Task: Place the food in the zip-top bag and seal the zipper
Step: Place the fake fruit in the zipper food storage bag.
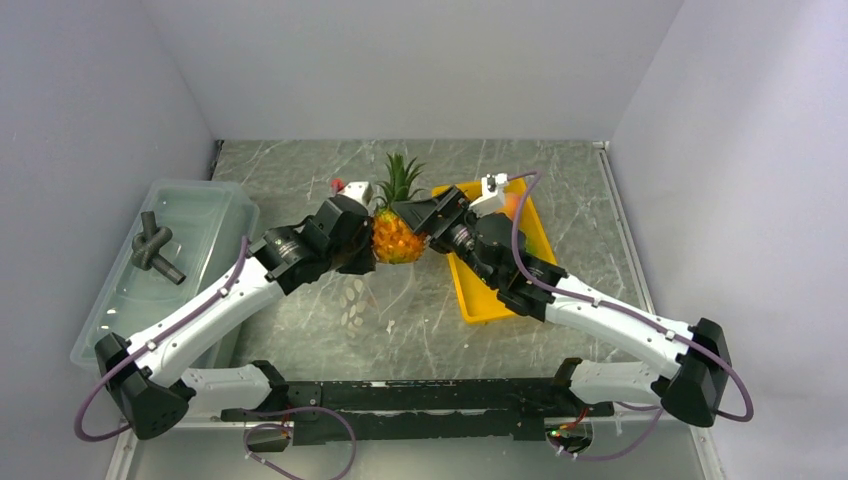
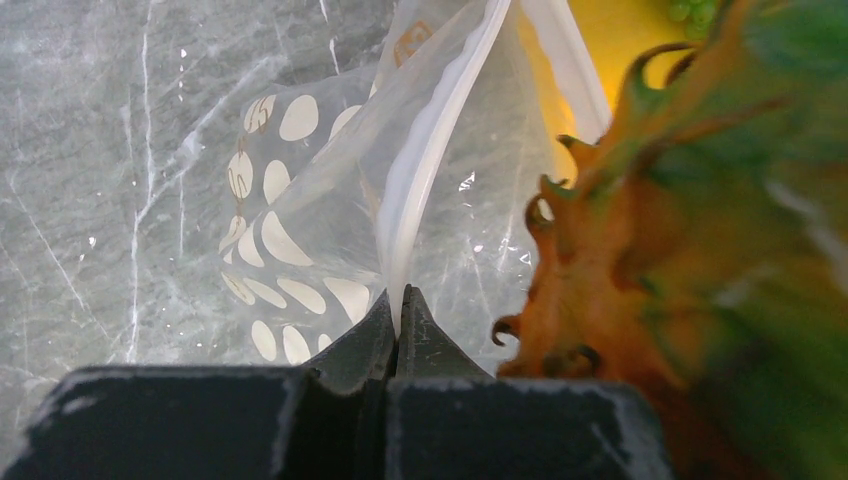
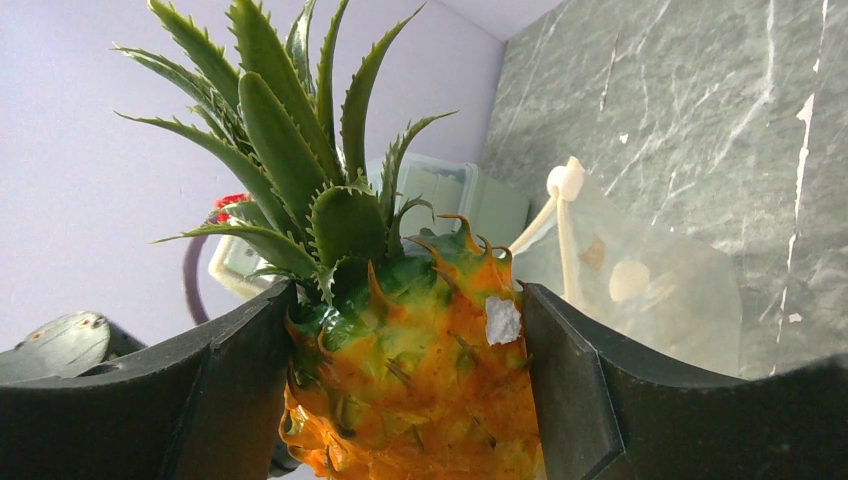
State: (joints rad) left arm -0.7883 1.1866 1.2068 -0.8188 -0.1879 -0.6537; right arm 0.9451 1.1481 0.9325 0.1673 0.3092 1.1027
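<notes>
Marbled counter (image 1: 560, 180) is shown mid-loading: near its middle the zip-top bag (image 2: 300, 230) is pinched at the zipper (image 2: 420, 190) by clenched left fingers (image 2: 430, 345), while the pineapple (image 3: 420, 380), grasped by the right fingers (image 3: 570, 370), seemingly needs lowering into the mouth.

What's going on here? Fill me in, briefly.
The right gripper holds the toy pineapple between its fingers. The left gripper is pinched shut on the zipper strip of the dotted clear bag, holding its mouth up. The pineapple sits right beside that opening and, as far as the views show, is not yet inside. The yellow tray lies under the right arm.
</notes>
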